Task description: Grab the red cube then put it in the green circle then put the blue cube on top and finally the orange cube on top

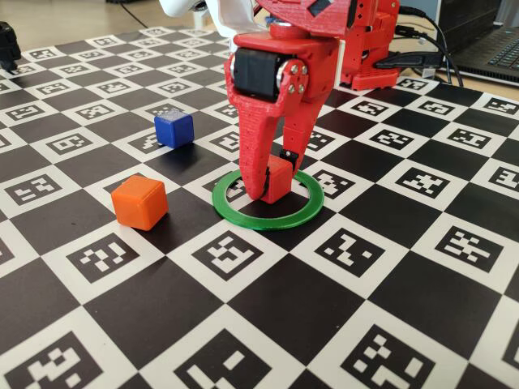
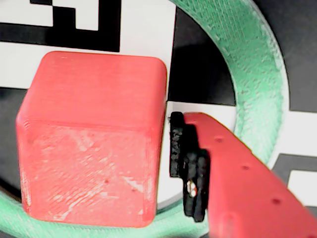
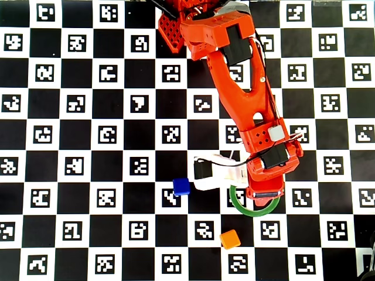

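Red cube (image 1: 277, 178) inside green circle (image 1: 302, 212), between end effector (image 1: 270, 185) fingers, right pad slightly apart, grip loosened.

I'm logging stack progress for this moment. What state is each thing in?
Small matte red cube: inside the ring, on the board, between the hand's fingers.
Thin flat green ring: flat on the board, around the red cube.
Small matte blue cube: alone on the board, not stacked.
Small matte orange cube: alone on the board, not stacked.
Red hand: lowered over the ring; a narrow gap shows beside the cube in the wrist view.
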{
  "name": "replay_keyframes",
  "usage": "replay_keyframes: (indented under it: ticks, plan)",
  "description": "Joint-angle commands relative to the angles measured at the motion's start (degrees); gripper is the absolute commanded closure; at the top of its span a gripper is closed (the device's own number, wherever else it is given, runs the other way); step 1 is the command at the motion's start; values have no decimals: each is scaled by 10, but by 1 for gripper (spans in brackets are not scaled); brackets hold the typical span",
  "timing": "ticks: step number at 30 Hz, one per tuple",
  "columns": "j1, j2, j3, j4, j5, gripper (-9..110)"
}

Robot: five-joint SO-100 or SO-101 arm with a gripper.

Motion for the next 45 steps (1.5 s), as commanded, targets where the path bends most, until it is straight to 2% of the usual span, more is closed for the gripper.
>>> replay_keyframes:
  ticks: [1, 9, 29, 35, 38, 45]
  plan:
    - [9, 21, -24, 12, -4, 64]
    - [11, 34, -54, 41, -2, 60]
    - [28, 85, -209, 193, -47, 60]
    - [34, 127, -244, 255, -107, 60]
    - [43, 133, -295, 323, -156, 60]
    - [112, 169, -337, 400, -220, 60]
